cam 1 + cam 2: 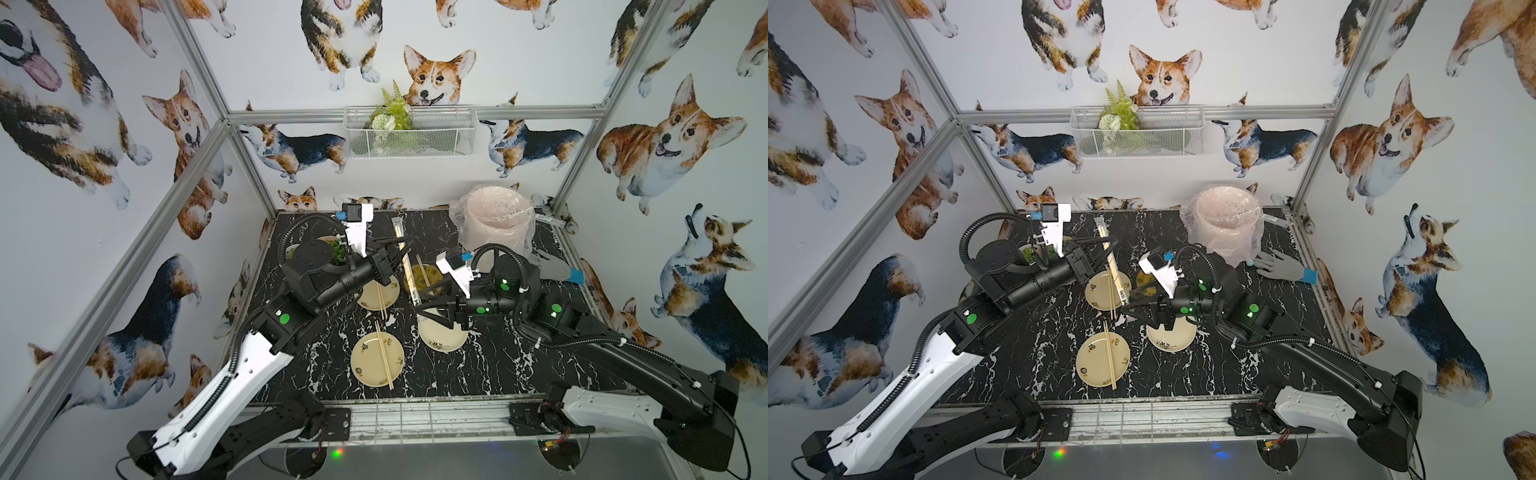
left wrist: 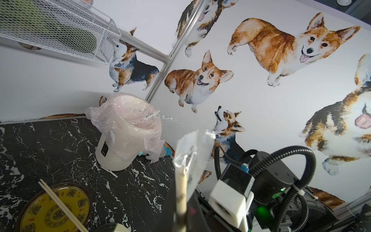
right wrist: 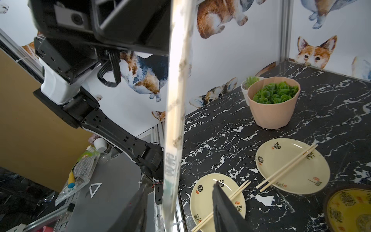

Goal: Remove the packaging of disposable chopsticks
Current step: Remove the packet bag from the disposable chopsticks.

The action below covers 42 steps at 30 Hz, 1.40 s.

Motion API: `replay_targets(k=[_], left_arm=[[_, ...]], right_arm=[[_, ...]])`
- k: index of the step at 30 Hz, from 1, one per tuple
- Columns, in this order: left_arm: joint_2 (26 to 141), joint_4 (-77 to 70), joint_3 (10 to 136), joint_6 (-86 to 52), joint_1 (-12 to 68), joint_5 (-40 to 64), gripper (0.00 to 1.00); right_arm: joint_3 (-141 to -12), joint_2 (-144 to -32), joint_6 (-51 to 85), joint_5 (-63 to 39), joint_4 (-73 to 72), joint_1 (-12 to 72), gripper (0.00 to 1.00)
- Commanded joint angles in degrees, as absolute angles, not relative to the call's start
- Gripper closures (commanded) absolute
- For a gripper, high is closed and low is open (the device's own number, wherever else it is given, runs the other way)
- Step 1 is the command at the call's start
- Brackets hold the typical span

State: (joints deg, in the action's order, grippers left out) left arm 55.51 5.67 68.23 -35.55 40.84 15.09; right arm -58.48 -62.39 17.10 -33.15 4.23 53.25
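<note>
Top views first: the wrapped pair is up in the air over the middle of the counter, running roughly 12 to 6 o'clock. The left fingers are clamped on it near the 12 end and the right fingers sit at the 6 end, though from up here I can't tell if those touch it. Plates below already carry bare sticks, and the lined bin is at 1 o'clock. My worry: if the right side closes on wood as well as film, both arms pin the sticks and a pull just tears plastic. If it catches only slippery film it may slide free, or the sticks drop onto the plates.

Left wrist view: here you get a closer look at the crumpled clear flap of the sleeve poking past the stick tips, plus a spent sleeve lying across the bin rim.

Right wrist view: this one settles it, the right fingers stand apart with the printed end hanging between them, seemingly touching neither
</note>
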Motion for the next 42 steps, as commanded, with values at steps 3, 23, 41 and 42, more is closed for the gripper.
replay_targets(k=[3,23,41,42], left_arm=[[55.01,4.44,68.30,-34.73,40.76,14.59,1.00],[51.84,1.76,65.94,-34.67,40.65,12.99,0.68],[49.77,3.01,68.11,-31.36,33.84,25.04,0.70],[49.93,3.04,68.28,-31.31,33.71,26.00,0.70]], right_arm=[[-58.37,-63.81,19.68,-38.26,-3.77,53.68,0.56],[-55.26,-65.63,27.29,-41.53,-11.78,53.66,1.00],[-55.77,-62.59,28.30,-53.11,-4.29,53.70,1.00],[-56.09,-62.58,27.95,-53.55,-3.49,53.69,1.00]])
